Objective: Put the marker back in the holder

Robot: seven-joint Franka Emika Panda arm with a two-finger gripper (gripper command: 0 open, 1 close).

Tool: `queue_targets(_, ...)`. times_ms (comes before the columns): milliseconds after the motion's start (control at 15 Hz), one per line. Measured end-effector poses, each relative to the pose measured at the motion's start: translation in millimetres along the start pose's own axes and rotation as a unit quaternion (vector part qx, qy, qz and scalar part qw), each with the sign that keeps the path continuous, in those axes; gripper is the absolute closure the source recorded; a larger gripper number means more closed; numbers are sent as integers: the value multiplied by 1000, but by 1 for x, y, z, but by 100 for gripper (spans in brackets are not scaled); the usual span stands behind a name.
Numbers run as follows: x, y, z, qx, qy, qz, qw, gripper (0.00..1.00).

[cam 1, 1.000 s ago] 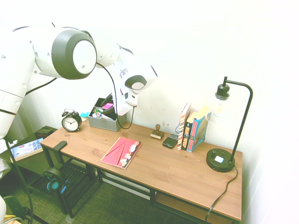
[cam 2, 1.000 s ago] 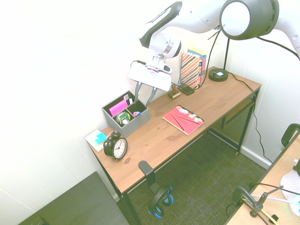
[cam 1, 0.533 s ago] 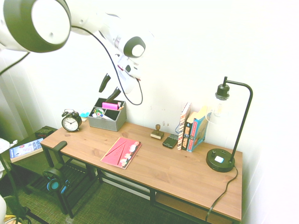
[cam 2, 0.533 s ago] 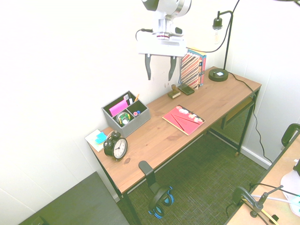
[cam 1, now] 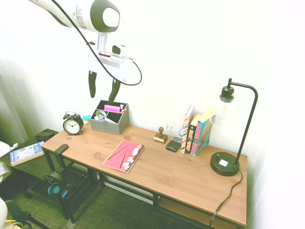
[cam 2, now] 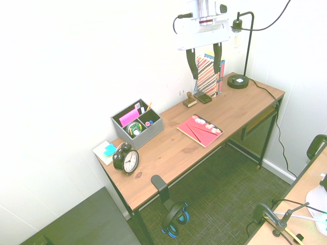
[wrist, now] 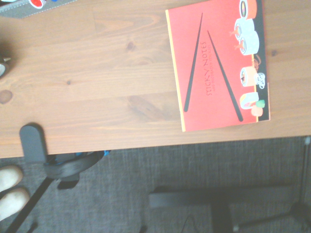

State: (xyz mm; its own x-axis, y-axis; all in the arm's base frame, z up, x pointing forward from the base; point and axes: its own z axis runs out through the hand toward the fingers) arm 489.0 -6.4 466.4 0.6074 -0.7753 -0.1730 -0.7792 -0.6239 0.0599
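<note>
The grey holder [cam 1: 107, 126] [cam 2: 149, 130] stands at the back of the wooden desk, beside the wall. A blue tip of the marker [cam 2: 148, 123] shows upright in its front compartment, among a pink pad and other small items. In the first exterior view I cannot pick the marker out. My gripper [cam 1: 102, 98] [cam 2: 205, 71] hangs open and empty, high in the air and well clear of the holder, fingers pointing down. Only a grey corner of the holder [wrist: 29, 8] shows in the wrist view.
A black alarm clock [cam 1: 73, 124] [cam 2: 126, 159] stands next to the holder. A red sticky-notes booklet [cam 1: 124, 155] [cam 2: 200, 130] [wrist: 216, 63] lies mid-desk. A wooden stamp [cam 1: 160, 135], a phone, upright books [cam 1: 195, 131] and a black lamp [cam 1: 228, 160] fill the far end.
My gripper has risen from just above the holder to high over the desk, and its fingers have spread wider. The things in the holder and on the desk stay put.
</note>
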Motion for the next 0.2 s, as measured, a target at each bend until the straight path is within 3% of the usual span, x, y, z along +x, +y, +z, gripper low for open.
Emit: queue_targets(200,-13,25,27,28,53,-55,997,0)
